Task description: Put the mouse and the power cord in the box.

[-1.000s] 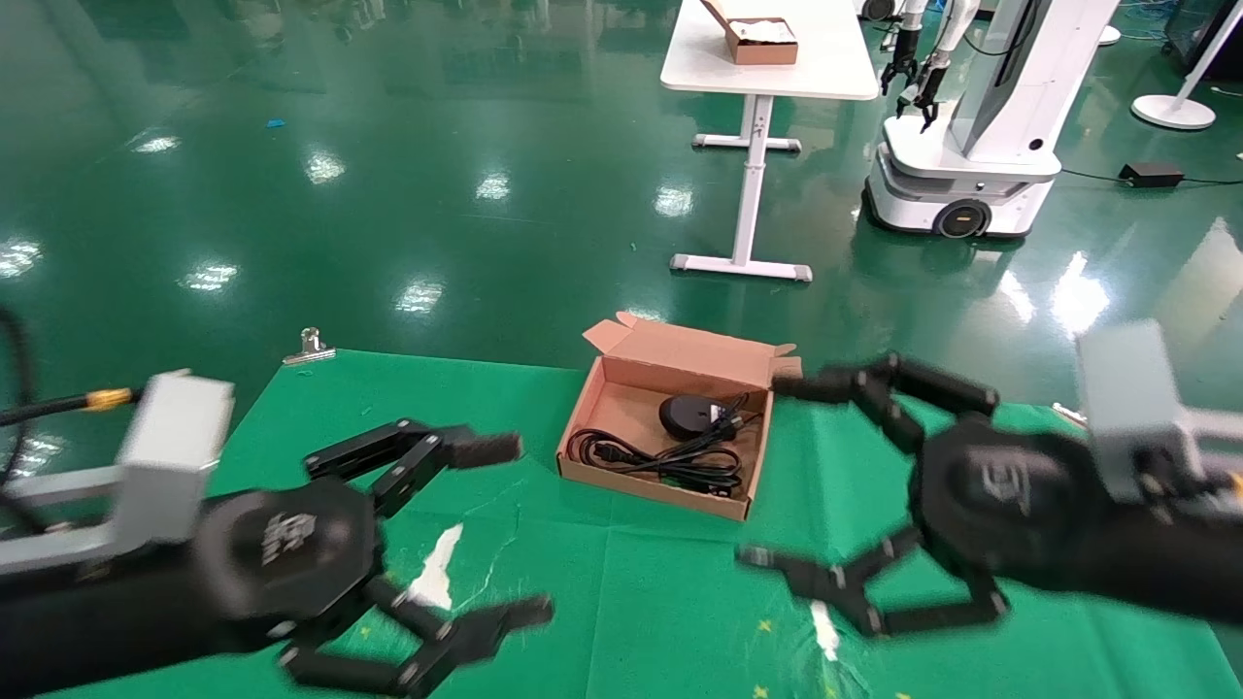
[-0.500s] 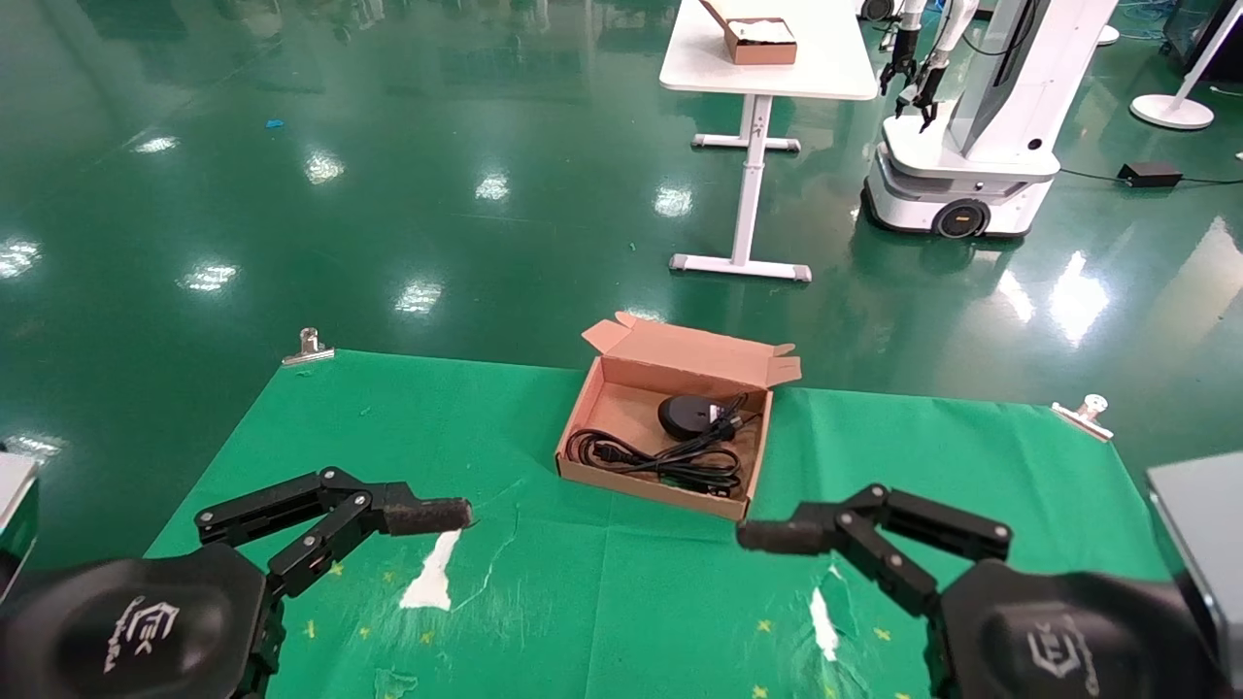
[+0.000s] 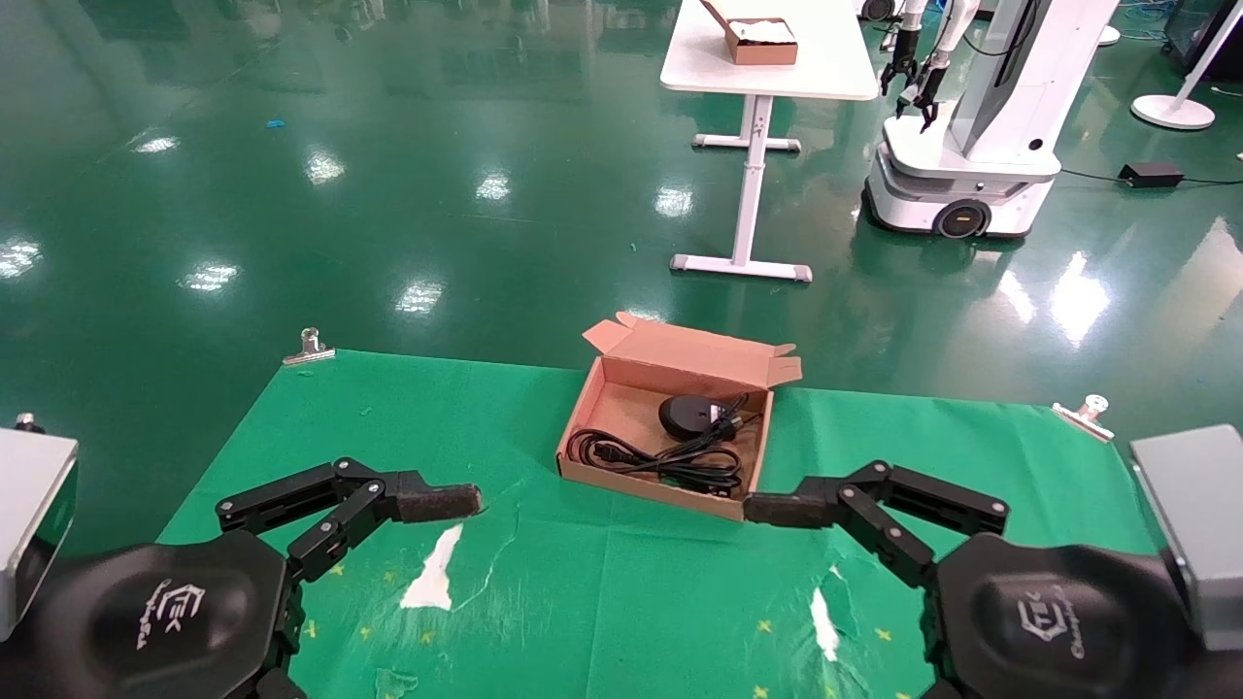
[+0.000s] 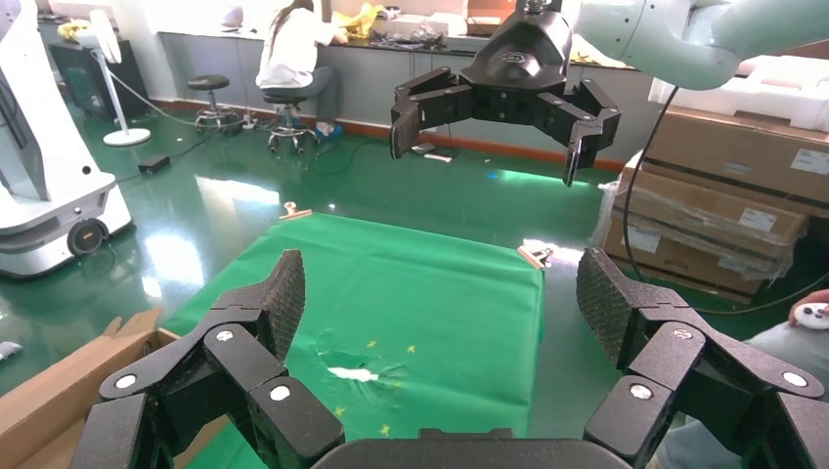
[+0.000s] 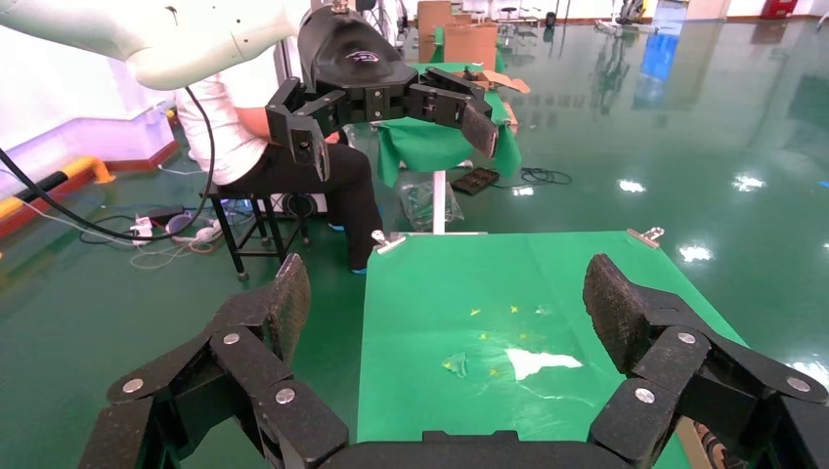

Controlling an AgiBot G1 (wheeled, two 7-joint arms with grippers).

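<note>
Head view | mouse + power cord inside box — ahead, between both tools | left tool, right tool released, empty

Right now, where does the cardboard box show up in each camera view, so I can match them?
Head view: the box sits mid-picture near the green cloth's far edge, lid open.
Left wrist view: only a cardboard corner of it shows at the lower left edge.
Right wrist view: only a sliver of it shows at the lower right, behind the finger.
Shared landmark: the green cloth shows in all three.
</note>
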